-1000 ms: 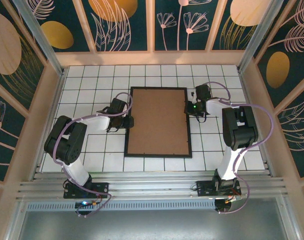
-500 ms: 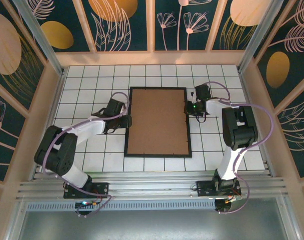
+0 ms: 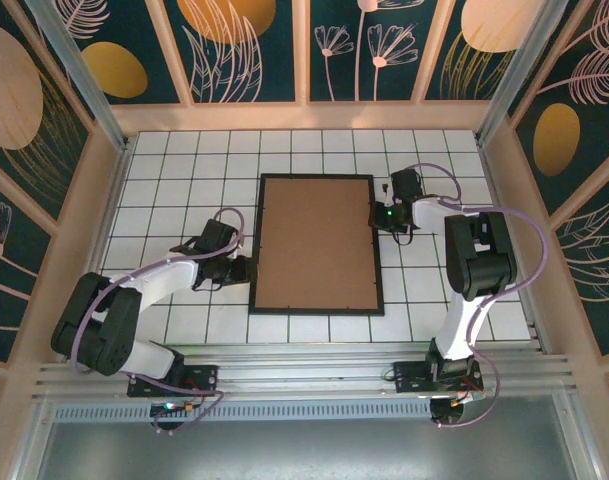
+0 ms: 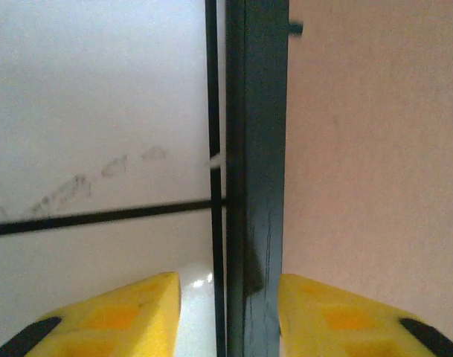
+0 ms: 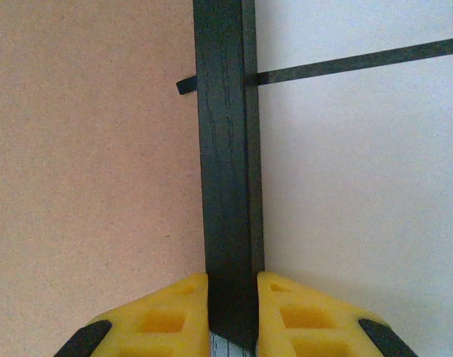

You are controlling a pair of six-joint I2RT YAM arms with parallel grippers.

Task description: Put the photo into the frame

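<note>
Site | I read this as a robotics lab test cell | Evidence | white tiled bench (image 3: 164, 170) walled by wood-framed panels (image 3: 244, 50) painted with leaves and flowers | aluminium rails (image 3: 304, 375) along the near edge, two arm bases (image 3: 174, 380) bolted on | purple cables (image 3: 529, 235) looped along the arms

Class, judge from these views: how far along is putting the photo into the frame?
Done: the brown backing board lies within the frame, back up. In hand: the right hand clamps the right rail; the left hand straddles the left rail, open. Left: I cannot tell whether the photo is under the board.
</note>
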